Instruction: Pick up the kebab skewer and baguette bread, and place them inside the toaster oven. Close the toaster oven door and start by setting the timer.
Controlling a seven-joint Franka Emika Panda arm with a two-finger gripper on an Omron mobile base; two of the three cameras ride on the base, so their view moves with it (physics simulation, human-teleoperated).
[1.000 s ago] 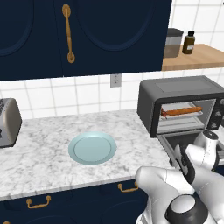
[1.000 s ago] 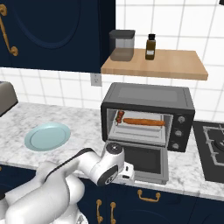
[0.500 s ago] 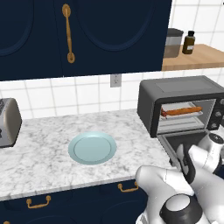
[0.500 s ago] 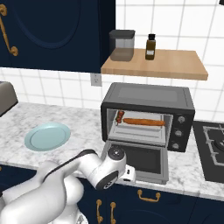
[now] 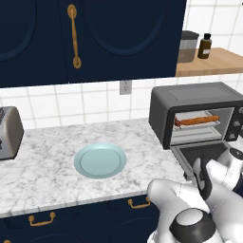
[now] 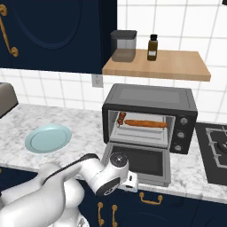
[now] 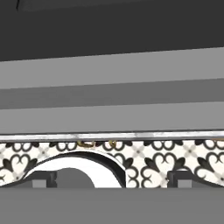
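Jaws: the gripper stands wide, holding nothing; its two finger tips show far apart at the bottom of the hand view, low at the front edge of the lowered door.
Toaster oven: one toaster oven, dark grey, on the marble table, just beyond and above the jaws.
Toaster oven door: one toaster oven door, swung down flat, its grey edge crossing the hand view straight ahead of the jaws.
Baguette bread: one baguette bread, lying lengthwise on the rack inside the oven, above and behind the jaws.
Kebab skewer: one kebab skewer, at the left end of the same rack, touching or just beside the loaf's end; which one, I cannot tell.
Knobs: three small knobs in a column at the oven's right.
Plate: one pale blue plate, well to the left of the jaws.
Toaster: one silver toaster, cut off by the left border, farthest from the jaws.
Shelf: one wooden shelf above the oven, bearing one dark canister and one brown bottle.
Writing: no readable label; the bottle's is too small.
Hard to make out: the gripper itself is hidden behind the wrist in both base views; the patterned floor shows under the door edge.
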